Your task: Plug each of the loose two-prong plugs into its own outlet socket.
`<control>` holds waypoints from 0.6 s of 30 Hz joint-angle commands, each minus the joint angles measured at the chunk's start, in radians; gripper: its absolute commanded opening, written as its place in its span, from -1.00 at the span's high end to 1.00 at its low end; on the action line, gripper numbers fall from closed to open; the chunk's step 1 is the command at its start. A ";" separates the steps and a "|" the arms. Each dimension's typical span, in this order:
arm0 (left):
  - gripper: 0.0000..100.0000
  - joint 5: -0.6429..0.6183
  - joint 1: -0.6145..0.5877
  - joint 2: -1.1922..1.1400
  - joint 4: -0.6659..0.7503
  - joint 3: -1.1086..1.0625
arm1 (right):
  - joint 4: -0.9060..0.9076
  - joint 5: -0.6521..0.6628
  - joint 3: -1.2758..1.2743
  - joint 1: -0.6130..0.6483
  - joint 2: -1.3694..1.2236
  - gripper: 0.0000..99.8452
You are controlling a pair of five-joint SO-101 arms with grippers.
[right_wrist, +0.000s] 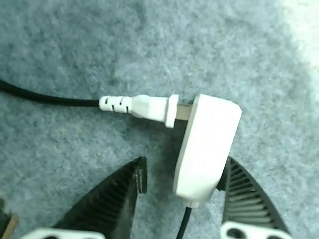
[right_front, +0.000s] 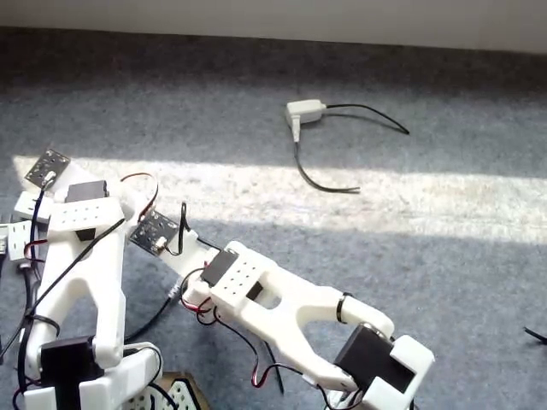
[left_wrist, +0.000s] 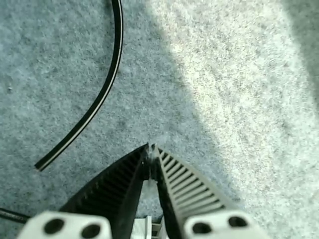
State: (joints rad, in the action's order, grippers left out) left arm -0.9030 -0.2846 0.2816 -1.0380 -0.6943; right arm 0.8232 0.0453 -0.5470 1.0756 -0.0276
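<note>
The right claw (right_wrist: 185,170) stood spread astride the white outlet socket (right_wrist: 207,144), likely to brace it against the partly seated plug (right_wrist: 144,107); the left claw (left_wrist: 151,148) was pinched together, empty.

white plug (right_wrist: 144,107) partly seated in white outlet block (right_wrist: 207,144), lying flat

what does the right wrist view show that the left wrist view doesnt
Only the right wrist view: a white plug on a black cord, its prongs partly in a white socket block, and the right hand open. Only the left wrist view: a loose black cable with a cut end, and the left hand shut on nothing. Both: grey carpet with a sunlit patch.
</note>
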 commanded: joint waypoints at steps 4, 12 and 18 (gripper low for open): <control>0.94 0.003 -0.004 0.041 0.011 0.005 | -0.019 0.005 0.038 -0.004 0.004 0.54; 0.94 0.008 -0.004 0.041 0.011 0.005 | -0.015 -0.023 0.044 0.018 0.013 0.53; 0.93 0.107 -0.001 0.041 0.011 0.013 | -0.016 -0.025 0.036 -0.001 0.005 0.53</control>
State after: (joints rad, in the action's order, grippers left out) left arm -0.8769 -0.2846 0.2816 -1.0380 -0.6943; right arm 0.8201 0.0345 -0.5470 1.0817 -0.0276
